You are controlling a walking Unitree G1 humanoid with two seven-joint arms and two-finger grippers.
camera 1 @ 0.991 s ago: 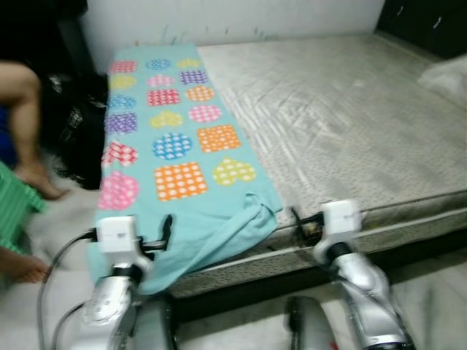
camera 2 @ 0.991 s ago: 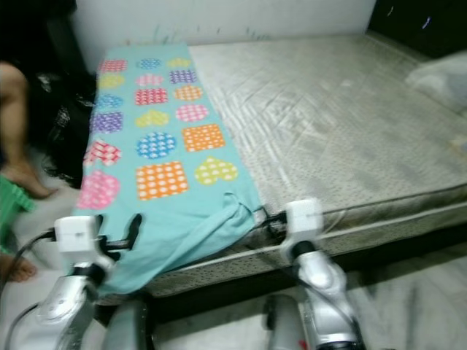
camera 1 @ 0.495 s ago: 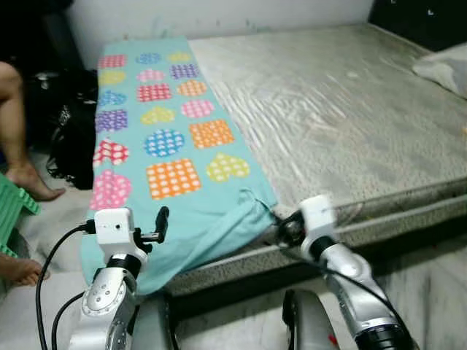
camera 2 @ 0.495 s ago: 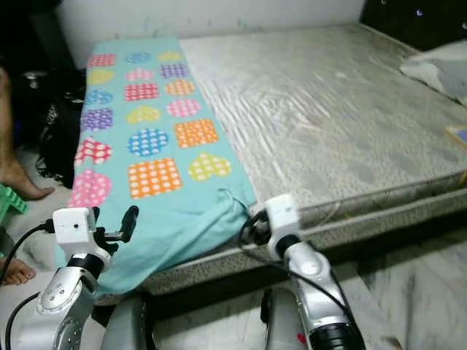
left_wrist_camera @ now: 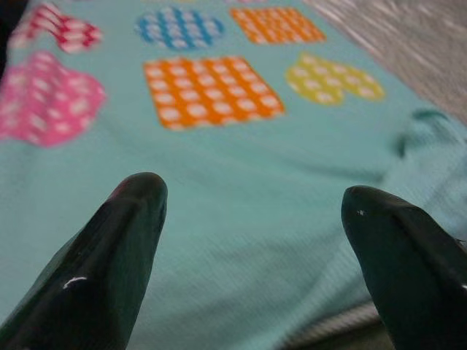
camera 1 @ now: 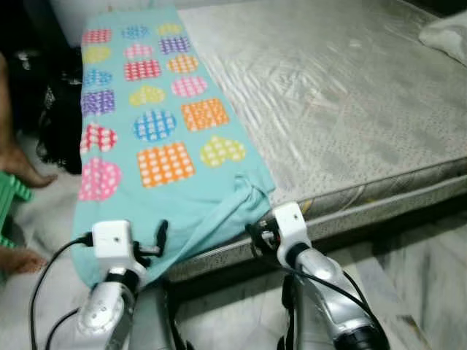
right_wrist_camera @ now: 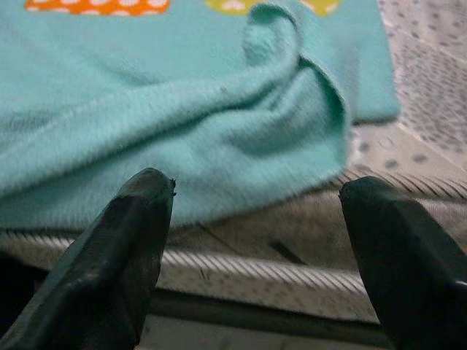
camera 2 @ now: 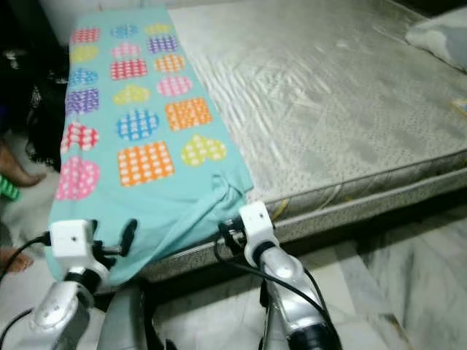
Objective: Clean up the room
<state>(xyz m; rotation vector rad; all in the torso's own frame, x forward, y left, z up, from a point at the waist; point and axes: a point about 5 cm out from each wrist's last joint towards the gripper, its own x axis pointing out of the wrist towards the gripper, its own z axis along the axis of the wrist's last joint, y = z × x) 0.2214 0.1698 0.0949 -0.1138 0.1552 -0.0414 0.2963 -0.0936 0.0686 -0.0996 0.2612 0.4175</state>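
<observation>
A teal blanket (camera 1: 160, 146) printed with dotted hearts and squares covers the left strip of a bare grey mattress (camera 1: 350, 95). Its near right corner (camera 1: 244, 197) is bunched into a fold at the bed's front edge, and its near left end hangs over that edge. My left gripper (camera 1: 160, 237) is open just before the hanging end, and the left wrist view has blanket (left_wrist_camera: 241, 146) between the fingers (left_wrist_camera: 124, 240). My right gripper (camera 1: 257, 232) is open at the mattress edge, facing the bunched fold (right_wrist_camera: 284, 65), and holds nothing.
A person's feet (camera 1: 18, 168) and a green stool (camera 1: 11, 193) are at the left, beside a dark bag (camera 1: 55, 109). A pale pillow (camera 1: 445, 29) lies at the far right of the bed. Marble floor (camera 1: 408, 262) runs along the bed's front.
The view has tipped down and drawn nearer the bed. My right gripper has swung left along the mattress edge to the blanket's bunched corner. The left gripper stays at the hanging end.
</observation>
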